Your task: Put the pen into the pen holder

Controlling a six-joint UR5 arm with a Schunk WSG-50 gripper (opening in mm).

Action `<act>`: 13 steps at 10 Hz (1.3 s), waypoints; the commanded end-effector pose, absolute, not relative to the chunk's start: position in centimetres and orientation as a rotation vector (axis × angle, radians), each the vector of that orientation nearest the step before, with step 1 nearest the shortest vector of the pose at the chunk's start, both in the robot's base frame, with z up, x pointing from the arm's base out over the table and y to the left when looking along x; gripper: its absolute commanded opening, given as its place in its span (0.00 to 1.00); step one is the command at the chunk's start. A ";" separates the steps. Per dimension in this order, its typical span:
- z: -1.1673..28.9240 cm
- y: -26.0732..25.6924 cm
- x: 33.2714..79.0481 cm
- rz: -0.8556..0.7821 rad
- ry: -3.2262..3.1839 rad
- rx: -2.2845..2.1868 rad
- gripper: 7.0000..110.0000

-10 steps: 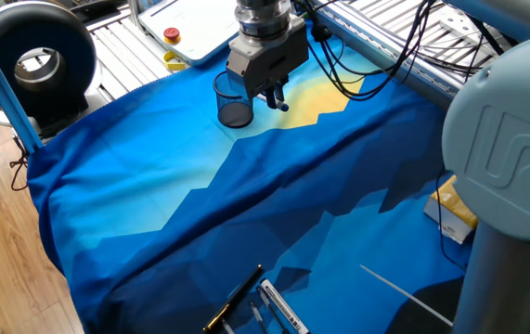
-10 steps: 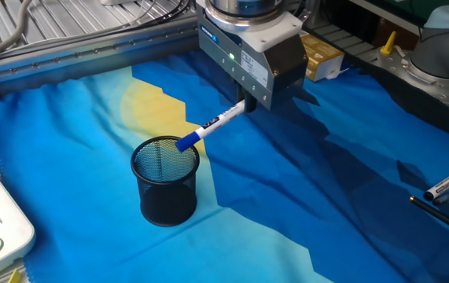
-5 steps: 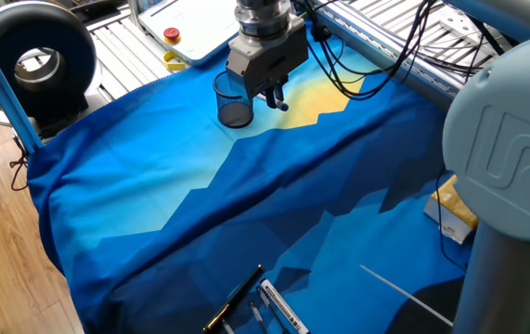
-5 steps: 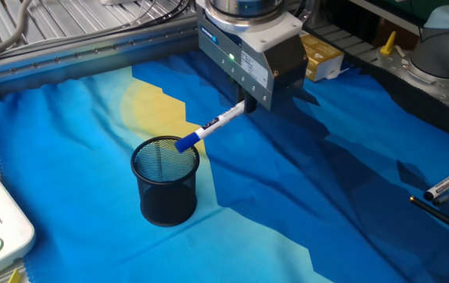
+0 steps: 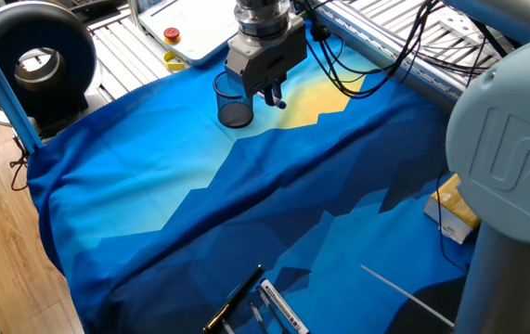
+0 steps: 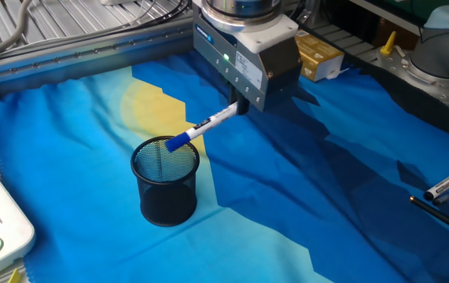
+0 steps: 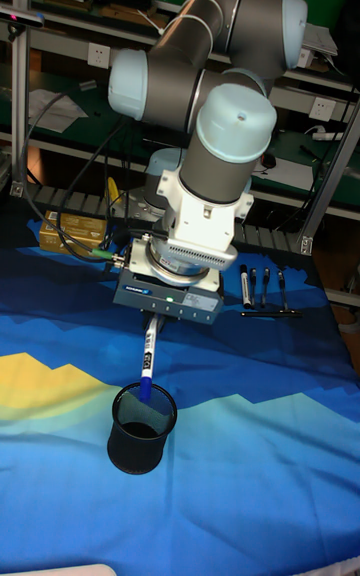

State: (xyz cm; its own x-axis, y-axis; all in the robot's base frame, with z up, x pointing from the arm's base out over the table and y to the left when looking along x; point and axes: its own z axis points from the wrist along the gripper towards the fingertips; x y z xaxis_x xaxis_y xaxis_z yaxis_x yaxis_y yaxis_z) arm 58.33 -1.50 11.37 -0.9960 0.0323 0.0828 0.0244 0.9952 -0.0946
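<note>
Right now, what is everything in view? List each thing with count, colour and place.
pen: one, white with a blue cap, tilted, cap end at the cup's rim, held by the tool
mesh cup: one, dark, upright on the cloth
cloth: one, blue with a yellow patch, covering the table
spare pens: about five, black and silver, lying at the cloth's edge far from the cup
box: one, yellow, on the cloth, near its edge
ring-shaped device: one, black, off the table's corner
cables: several, black, behind the cloth
arm: one, grey with pale blue caps
tool: one, grey, shut on the pen
</note>
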 end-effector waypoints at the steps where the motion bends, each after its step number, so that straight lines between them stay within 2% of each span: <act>1: 11.3 -0.2 59.9 0.062 -3.117 -0.129 0.00; 13: 11.8 -1.6 59.0 0.126 -3.004 -0.018 0.00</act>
State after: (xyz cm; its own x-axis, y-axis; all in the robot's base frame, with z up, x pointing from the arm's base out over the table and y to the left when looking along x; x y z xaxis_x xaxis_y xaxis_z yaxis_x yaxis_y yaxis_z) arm 58.74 -1.44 11.66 -0.9936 0.0325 0.1077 0.0230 0.9958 -0.0891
